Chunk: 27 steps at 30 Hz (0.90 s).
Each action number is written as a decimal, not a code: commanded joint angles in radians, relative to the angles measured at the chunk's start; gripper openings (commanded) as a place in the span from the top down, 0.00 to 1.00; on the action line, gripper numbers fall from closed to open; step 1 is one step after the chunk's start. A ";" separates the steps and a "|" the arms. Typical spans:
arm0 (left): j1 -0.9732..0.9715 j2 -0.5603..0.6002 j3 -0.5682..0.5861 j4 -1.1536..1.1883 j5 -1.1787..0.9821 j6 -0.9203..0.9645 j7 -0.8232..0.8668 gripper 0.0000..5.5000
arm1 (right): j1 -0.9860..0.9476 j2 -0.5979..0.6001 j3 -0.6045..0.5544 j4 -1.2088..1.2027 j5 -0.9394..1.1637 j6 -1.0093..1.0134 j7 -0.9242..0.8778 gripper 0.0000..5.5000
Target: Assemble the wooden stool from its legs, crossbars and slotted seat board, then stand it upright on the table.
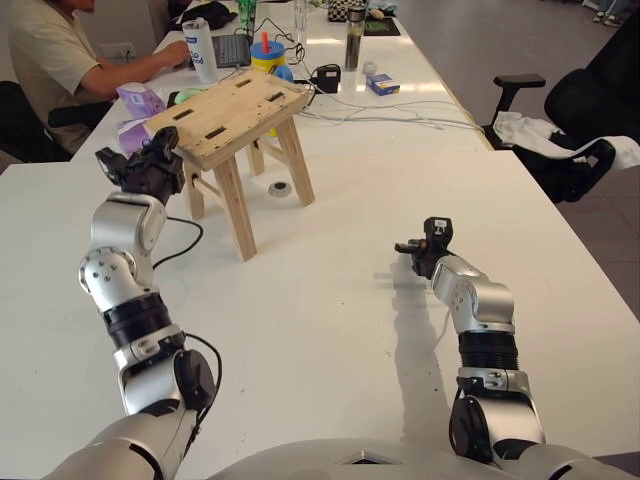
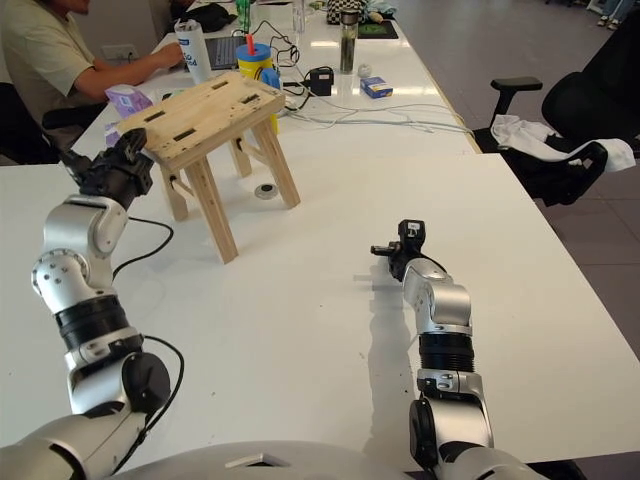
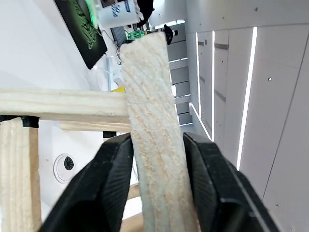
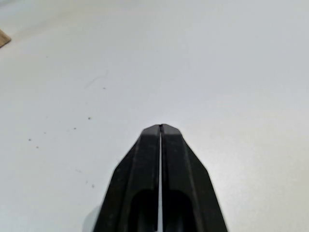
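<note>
While the stool (image 1: 235,115) stands upright, left hand (image 3: 157,141) pinching the seat board's edge, right hand (image 4: 160,127) pressed together

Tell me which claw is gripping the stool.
The left claw: it is clamped on a part of the pale wooden stool. The right claw is shut empty over the white table.

White table (image 1: 330,330). A purple pack (image 1: 140,100) lies just beyond the left gripper (image 1: 165,160), and a black cable (image 1: 185,240) loops just behind it. A small round disc (image 1: 278,189) sits to its right. Farther beyond stand a white tumbler (image 1: 200,50), a yellow cup (image 1: 266,55) with a red straw, a dark bottle (image 1: 354,45) and a blue box (image 1: 383,85). Far right of the right gripper (image 1: 408,247), a black chair (image 1: 590,110) holds a white cloth (image 1: 530,132).
</note>
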 commanded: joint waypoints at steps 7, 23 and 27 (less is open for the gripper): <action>0.212 0.009 -0.057 -0.261 0.065 -0.016 -0.355 0.50 | -0.006 -0.031 0.029 0.033 -0.004 0.003 0.049 1.00; 0.648 0.237 -0.691 -0.429 0.800 -0.109 -1.032 0.50 | -0.020 -0.064 0.042 0.089 -0.013 -0.009 0.092 1.00; 0.452 0.200 -0.805 -0.167 1.070 -0.307 -1.043 0.50 | -0.056 -0.059 0.064 0.139 -0.019 -0.029 0.108 1.00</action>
